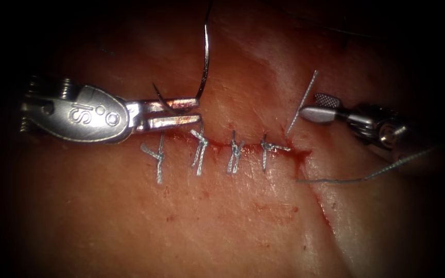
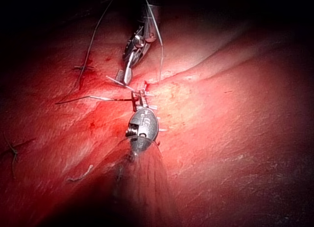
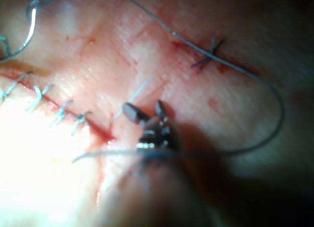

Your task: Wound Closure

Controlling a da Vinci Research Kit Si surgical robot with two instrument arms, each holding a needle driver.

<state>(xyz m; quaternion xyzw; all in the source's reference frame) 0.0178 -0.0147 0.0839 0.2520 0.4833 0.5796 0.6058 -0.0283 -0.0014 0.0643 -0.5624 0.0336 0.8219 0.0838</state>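
Closing the cut [image 1: 284, 152] in the tissue [image 1: 222, 221] are four tied stitches [image 1: 235, 154] in a row. One curved needle [image 1: 204, 56] rises clear of the tissue above the cut, pinched near one end by the left tool [image 1: 173, 113]. Thread [image 1: 346, 179] trails right of the cut. The right tool [image 1: 321, 107], jaws spread, holds nothing beside an upright thread end [image 1: 302, 103].

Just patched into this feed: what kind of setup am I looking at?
Likely a bench suturing practice: pale pink tissue with a cut closed by four grey knotted stitches, the steel left tool holding a curved needle, the right tool open, empty.
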